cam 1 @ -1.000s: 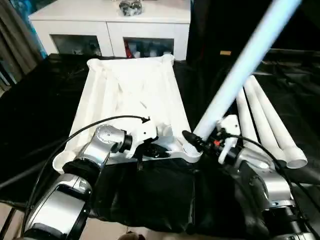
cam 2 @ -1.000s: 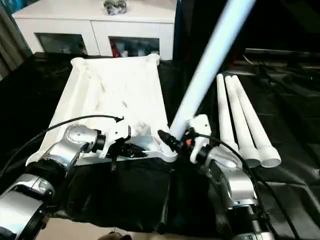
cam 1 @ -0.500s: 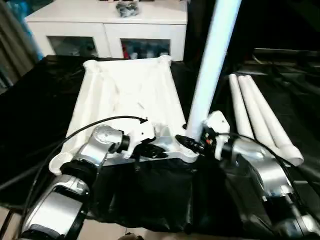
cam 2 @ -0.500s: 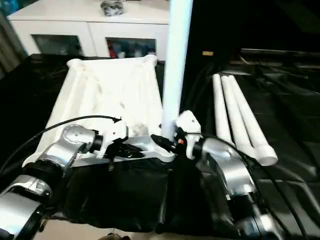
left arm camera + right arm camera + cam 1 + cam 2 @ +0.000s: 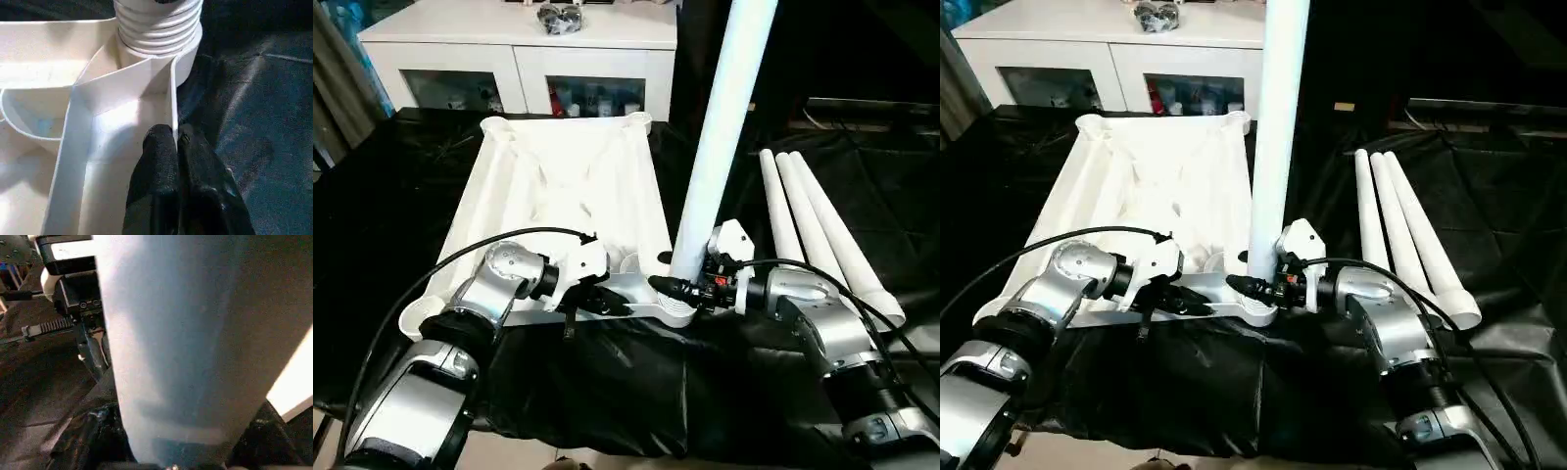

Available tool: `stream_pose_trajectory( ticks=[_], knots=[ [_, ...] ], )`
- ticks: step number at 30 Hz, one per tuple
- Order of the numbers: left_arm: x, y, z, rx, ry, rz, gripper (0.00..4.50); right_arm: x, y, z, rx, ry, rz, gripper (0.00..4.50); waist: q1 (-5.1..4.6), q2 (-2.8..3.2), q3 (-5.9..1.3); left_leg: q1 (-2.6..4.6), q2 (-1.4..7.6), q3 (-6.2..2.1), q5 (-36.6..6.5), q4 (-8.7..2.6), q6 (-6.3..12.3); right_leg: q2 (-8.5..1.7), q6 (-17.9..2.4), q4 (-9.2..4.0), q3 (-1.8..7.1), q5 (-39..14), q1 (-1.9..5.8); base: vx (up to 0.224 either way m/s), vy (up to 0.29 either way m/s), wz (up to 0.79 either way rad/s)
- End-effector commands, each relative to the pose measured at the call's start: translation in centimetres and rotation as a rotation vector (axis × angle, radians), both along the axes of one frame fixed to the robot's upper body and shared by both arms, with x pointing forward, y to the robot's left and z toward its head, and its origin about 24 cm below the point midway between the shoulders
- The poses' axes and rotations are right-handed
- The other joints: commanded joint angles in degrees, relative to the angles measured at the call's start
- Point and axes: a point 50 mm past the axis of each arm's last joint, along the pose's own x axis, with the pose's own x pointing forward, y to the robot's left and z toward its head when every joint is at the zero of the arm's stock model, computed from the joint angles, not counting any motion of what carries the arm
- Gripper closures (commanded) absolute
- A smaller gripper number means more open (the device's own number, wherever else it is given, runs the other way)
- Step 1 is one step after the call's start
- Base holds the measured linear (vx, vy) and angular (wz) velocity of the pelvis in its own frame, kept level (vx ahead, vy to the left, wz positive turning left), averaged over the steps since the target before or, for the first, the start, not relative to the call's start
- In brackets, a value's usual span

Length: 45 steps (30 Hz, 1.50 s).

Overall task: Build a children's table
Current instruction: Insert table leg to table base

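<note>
The right gripper (image 5: 677, 288) is clamped around the foot of a white leg (image 5: 719, 127), its black fingers on either side of the tube just above the near right corner socket (image 5: 677, 310) of the tabletop (image 5: 573, 191). The leg stands almost upright in that socket, leaning slightly, its top running out of view. From the right wrist the pale tube sits close between the fingers.

The left gripper (image 5: 176, 147) is pinched together on the thin near rim of the tabletop, one finger inside the wall and one outside, a little way from the socket's threaded collar (image 5: 159, 24).

The tabletop lies upside down, ribs showing, on the black-covered work table (image 5: 391, 215). Three more legs (image 5: 813, 220) lie side by side on the black cover to the right of it, near but apart from the tabletop. Beyond stands a white cabinet (image 5: 524, 59) with glass doors.
</note>
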Motion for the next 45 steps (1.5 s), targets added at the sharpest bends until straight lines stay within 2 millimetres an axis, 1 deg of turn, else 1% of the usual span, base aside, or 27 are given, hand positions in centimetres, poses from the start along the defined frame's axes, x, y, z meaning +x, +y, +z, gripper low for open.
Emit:
stream_pose_trajectory(
  ticks=[1,2,3,4,5,6,7,8,9,10,11,12,13,14,15,16,17,20,21,24,27,31,36,37,39,40,45],
  knots=[
    [0.3,-1.2,0.2,0.011,-0.012,-0.015,4.50,-1.1,0.2,-4.2,-0.083,0.167,-0.065,2.59,-0.12,0.10,-2.00,2.22,4.28,-2.29,-19.1,-4.55,-0.66,-4.51,-14.9,-4.42,2.18,-6.0,0.53,0.000,0.000,0.00],
    [0.5,-1.3,0.3,0.004,-0.016,0.014,4.50,-0.5,0.1,-4.2,-0.079,0.159,-0.127,2.59,-0.22,0.11,-1.83,2.26,4.25,-2.35,-20.5,-4.66,-1.21,-4.57,-14.7,-4.60,2.22,-8.3,0.46,0.000,0.000,0.00],
    [0.7,-1.4,0.4,0.000,-0.019,0.043,4.50,0.0,0.0,-4.2,-0.076,0.152,-0.181,2.59,-0.63,0.17,-1.40,2.62,4.18,-2.53,-24.5,-4.84,-2.74,-4.85,-14.1,-5.10,2.39,-15.0,-0.01,-0.055,-0.003,-0.06],
    [1.0,-1.5,0.5,0.001,-0.031,0.089,4.50,0.7,-0.1,-4.2,-0.069,0.151,-0.265,2.59,-1.00,0.00,-1.09,2.82,4.16,-3.33,-28.0,-5.08,-4.47,-5.28,-11.5,-5.76,2.46,-24.4,0.04,-0.055,-0.003,-0.06],
    [1.6,-1.8,0.9,-0.002,-0.047,0.173,4.50,1.8,0.0,-4.3,-0.060,0.165,-0.402,2.59,-1.21,0.16,-1.12,2.76,4.18,-3.47,-28.7,-5.24,-4.99,-5.33,-10.9,-5.72,2.50,-25.8,-0.04,-0.056,0.007,-0.14],
    [1.7,-2.0,1.1,-0.009,-0.052,0.200,4.50,2.2,0.0,-4.3,-0.058,0.175,-0.451,2.59,-1.53,0.46,-1.11,2.72,4.17,-3.74,-29.1,-5.40,-5.82,-5.26,-10.7,-5.55,2.40,-26.3,-0.09,0.000,0.000,0.00],
    [1.9,-2.1,1.3,-0.015,-0.056,0.224,4.50,2.5,0.1,-4.3,-0.058,0.185,-0.494,2.59,-2.15,0.36,-1.13,2.54,3.99,-4.04,-30.2,-5.79,-6.48,-4.76,-9.7,-5.64,2.11,-26.5,-0.01,-0.056,0.019,-0.21],
    [2.0,-2.3,1.5,-0.007,-0.074,0.256,4.50,2.8,0.2,-4.4,-0.053,0.201,-0.544,2.59,-2.64,0.51,-1.24,2.18,4.04,-4.20,-30.2,-6.07,-6.79,-4.60,-9.7,-5.45,2.05,-24.0,0.26,-0.044,0.027,-0.23],
    [2.1,-2.5,1.6,0.006,-0.089,0.277,4.50,3.0,0.3,-4.5,-0.050,0.215,-0.578,2.59,-2.67,0.62,-1.32,2.21,4.00,-4.22,-30.1,-6.05,-6.76,-4.52,-9.9,-5.39,2.03,-22.6,0.20,-0.059,0.037,-0.27],
    [2.0,-2.9,1.7,0.009,-0.092,0.295,4.50,3.1,0.4,-4.7,-0.060,0.226,-0.611,2.59,-2.78,0.62,-1.21,2.70,4.00,-3.95,-31.1,-5.89,-6.68,-4.48,-10.6,-5.61,2.23,-21.5,-0.42,0.000,0.000,0.00],
    [1.9,-3.0,1.7,0.008,-0.092,0.301,4.50,3.2,0.5,-4.7,-0.065,0.228,-0.620,2.59,-2.85,0.53,-1.14,2.81,3.80,-3.80,-31.2,-5.61,-6.07,-4.53,-11.1,-5.83,2.38,-21.2,-0.62,0.000,0.000,0.00],
    [1.5,-3.9,1.8,0.001,-0.090,0.330,4.50,3.3,1.0,-4.9,-0.081,0.231,-0.636,2.59,-2.86,0.54,-1.06,2.79,3.67,-3.72,-31.0,-5.52,-5.56,-4.55,-11.0,-6.06,2.41,-21.7,-0.64,0.000,0.000,0.00],
    [1.3,-4.2,1.7,0.004,-0.096,0.336,4.50,3.3,1.3,-4.9,-0.081,0.232,-0.632,2.59,-2.86,0.40,-1.08,2.62,3.76,-3.68,-29.6,-5.40,-4.78,-4.75,-11.4,-6.03,2.52,-21.1,-0.54,0.000,0.000,0.00],
    [1.2,-4.4,1.7,0.006,-0.101,0.339,4.50,3.3,1.5,-4.9,-0.080,0.233,-0.628,2.59,-3.00,0.41,-1.11,2.45,3.71,-3.60,-28.5,-5.40,-4.10,-4.59,-11.1,-6.08,2.48,-21.0,-0.43,0.000,0.000,0.00],
    [1.1,-4.6,1.5,0.014,-0.107,0.347,4.50,3.3,1.8,-5.0,-0.081,0.234,-0.627,2.59,-3.06,0.39,-1.20,2.38,3.70,-3.54,-28.0,-5.39,-3.87,-4.48,-11.1,-6.05,2.44,-20.4,-0.33,0.000,0.000,0.00],
    [1.1,-4.6,1.5,0.015,-0.107,0.348,4.50,3.3,1.8,-5.0,-0.081,0.234,-0.627,2.59,-3.07,0.45,-1.19,2.45,3.69,-3.44,-27.5,-5.33,-3.61,-4.36,-11.1,-6.06,2.47,-19.6,-0.49,0.000,0.000,0.00],
    [0.9,-4.9,1.2,0.028,-0.112,0.359,4.50,3.4,2.3,-5.0,-0.087,0.232,-0.616,2.59,-3.09,0.27,-1.30,2.47,3.69,-3.37,-27.1,-5.27,-3.38,-4.31,-11.4,-5.95,2.49,-18.7,-0.45,0.000,0.000,0.00],
    [0.8,-4.9,0.9,0.046,-0.118,0.374,4.50,3.4,3.1,-4.9,-0.088,0.227,-0.583,2.59,-3.17,0.44,-1.33,2.45,3.62,-3.23,-26.7,-5.29,-3.21,-4.01,-11.7,-5.78,2.44,-16.4,-0.45,0.000,0.000,0.00],
    [0.8,-4.9,0.9,0.052,-0.126,0.377,4.50,3.4,3.2,-4.9,-0.088,0.227,-0.580,2.59,-3.26,0.40,-1.29,2.30,3.59,-3.25,-26.6,-5.32,-3.06,-4.05,-11.9,-5.74,2.41,-16.1,-0.35,0.000,0.000,0.00],
    [0.6,-4.7,1.0,0.063,-0.129,0.390,4.50,3.4,3.4,-4.9,-0.101,0.218,-0.567,2.59,-3.27,0.49,-1.27,2.35,3.64,-3.21,-26.6,-5.31,-2.92,-4.08,-11.9,-5.77,2.44,-15.8,-0.39,0.000,0.000,0.00],
    [0.5,-4.7,0.9,0.067,-0.128,0.393,4.50,3.3,3.6,-4.8,-0.100,0.214,-0.547,2.59,-3.40,0.43,-1.24,2.29,3.54,-3.25,-27.1,-5.33,-2.93,-4.04,-11.4,-5.90,2.43,-17.4,-0.39,0.000,0.000,0.00],
    [0.5,-4.7,0.8,0.076,-0.130,0.394,4.50,3.0,4.1,-4.9,-0.117,0.200,-0.470,2.59,-3.38,0.39,-1.21,2.41,3.55,-3.22,-27.4,-5.30,-2.93,-4.02,-11.1,-6.08,2.53,-18.1,-0.61,0.000,0.000,0.00],
    [0.4,-4.6,0.8,0.077,-0.132,0.392,4.50,2.4,4.6,-5.3,-0.157,0.182,-0.378,2.59,-3.36,0.33,-1.17,2.30,3.57,-3.22,-26.9,-5.36,-2.52,-4.03,-11.1,-6.05,2.50,-17.9,-0.49,0.000,0.000,0.00],
    [0.4,-4.6,0.8,0.078,-0.131,0.392,4.50,2.3,4.6,-5.3,-0.162,0.181,-0.373,2.59,-3.49,-0.52,-1.15,2.17,3.55,-3.09,-26.4,-5.31,-2.20,-4.00,-11.1,-6.17,2.52,-18.2,-0.46,0.000,0.000,0.00],
    [0.3,-4.5,0.8,0.080,-0.131,0.380,4.50,2.1,4.7,-5.5,-0.178,0.176,-0.344,2.59,-3.21,0.03,-1.21,2.26,3.62,-3.13,-25.3,-5.28,-1.85,-4.19,-11.0,-6.16,2.63,-18.4,-0.52,0.000,0.000,0.00],
    [0.3,-4.5,0.8,0.080,-0.131,0.379,4.50,2.1,4.7,-5.5,-0.179,0.176,-0.342,2.59,-3.26,-0.05,-1.24,2.11,3.63,-3.16,-24.8,-5.34,-1.85,-4.07,-11.0,-6.07,2.59,-17.8,-0.41,0.000,0.000,0.00],
    [0.2,-4.4,0.8,0.079,-0.131,0.367,4.50,2.1,4.7,-5.5,-0.189,0.170,-0.326,2.59,-3.37,-0.17,-1.23,2.25,3.66,-3.13,-25.5,-5.46,-2.13,-3.92,-11.1,-6.01,2.58,-17.1,-0.49,0.000,0.000,0.00]
  ],
)
